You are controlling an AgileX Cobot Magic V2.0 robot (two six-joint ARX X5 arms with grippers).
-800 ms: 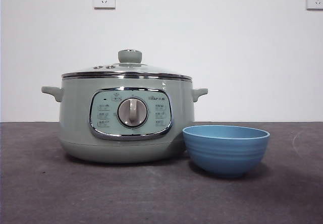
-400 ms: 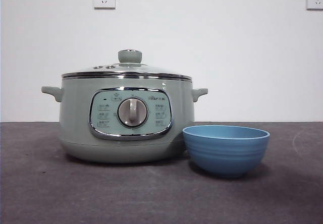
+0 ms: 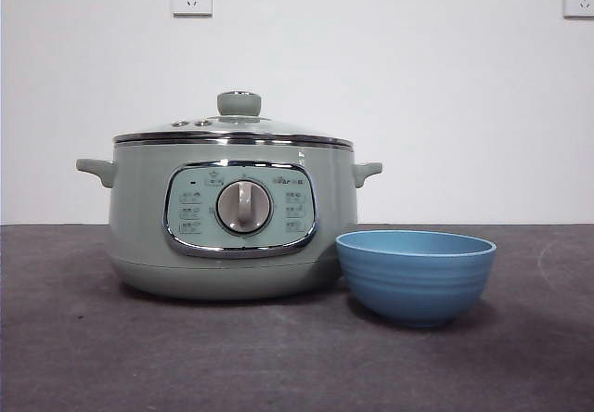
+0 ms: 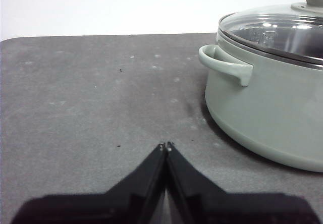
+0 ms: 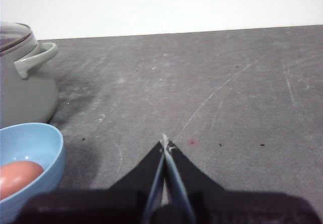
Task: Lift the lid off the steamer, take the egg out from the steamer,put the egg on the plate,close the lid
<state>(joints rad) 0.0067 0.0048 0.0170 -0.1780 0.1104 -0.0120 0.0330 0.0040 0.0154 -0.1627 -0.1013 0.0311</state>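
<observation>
White wall, two sockets, dark grey table.

Front view: steamer centre-left, lid seated; plate lower right, just beside it. No arms visible.

Left wrist view: left gripper at lower centre, jaws closed, empty; steamer at right edge.

Right wrist view: right gripper closed, empty; egg lies in plate at lower left.

Status: task appears complete. Nothing differs from the earlier front frames.
</observation>
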